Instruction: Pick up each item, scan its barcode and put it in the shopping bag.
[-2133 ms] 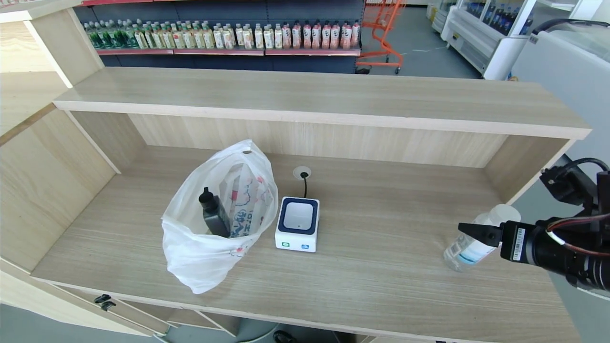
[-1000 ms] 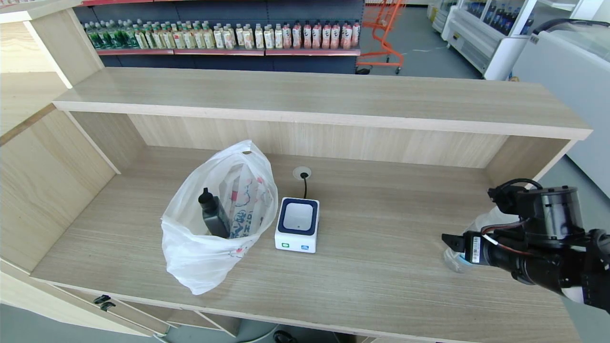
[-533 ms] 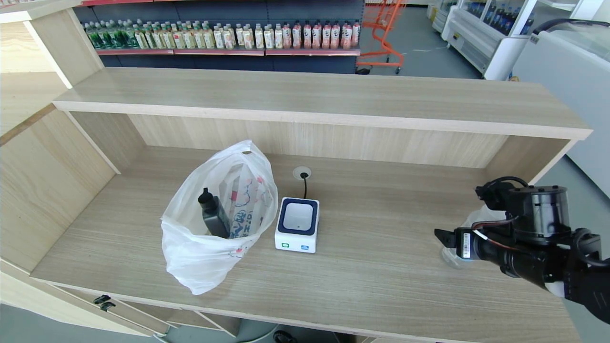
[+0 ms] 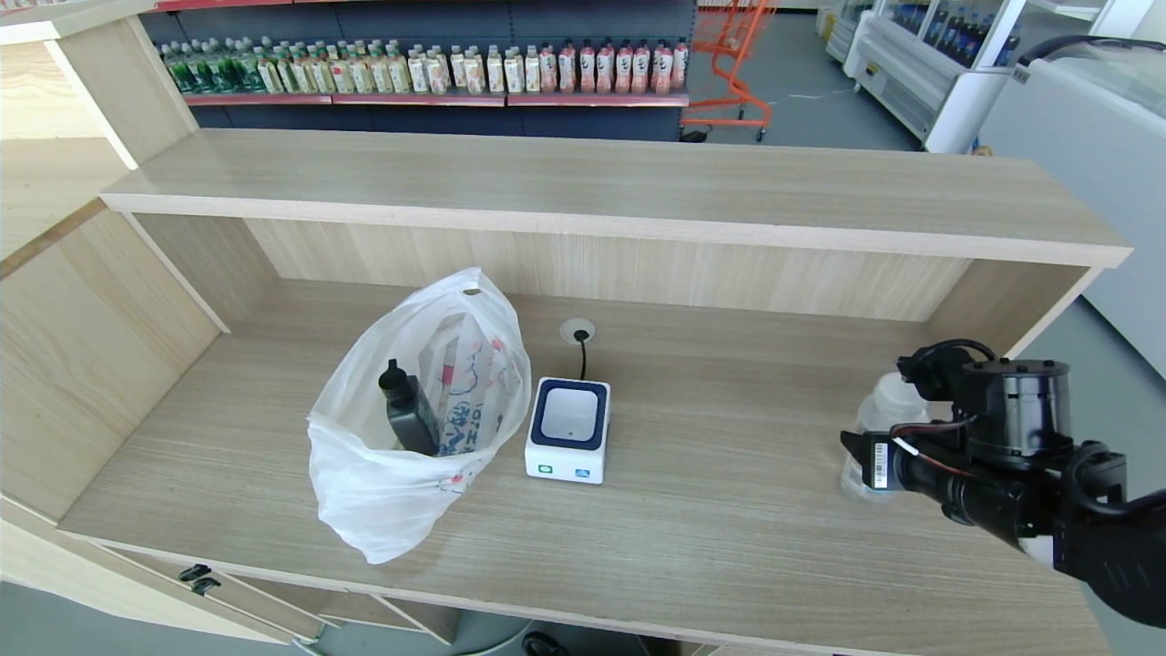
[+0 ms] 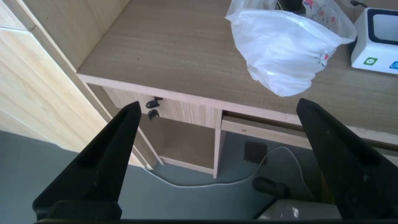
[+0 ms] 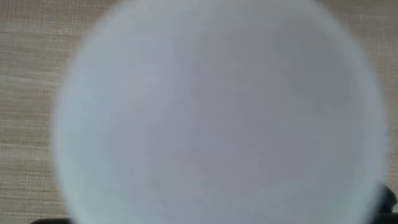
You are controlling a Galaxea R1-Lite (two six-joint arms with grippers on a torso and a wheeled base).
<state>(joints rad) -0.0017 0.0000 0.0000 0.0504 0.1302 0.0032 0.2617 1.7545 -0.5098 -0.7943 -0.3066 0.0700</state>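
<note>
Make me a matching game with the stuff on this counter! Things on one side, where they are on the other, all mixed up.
Things:
1. shopping bag
2. scanner
3. clear bottle
4. dark bottle

Places:
A. inside the shopping bag
B. far right of the counter
C. middle of the counter
D. left part of the counter, open at the top

Pairs: 1-D, 2-C, 3-B, 4-A

One bag (image 4: 401,492), one scanner (image 4: 568,428), one clear bottle (image 4: 879,410), one dark bottle (image 4: 410,410), one printed pack (image 4: 474,383), one table (image 4: 729,528).
</note>
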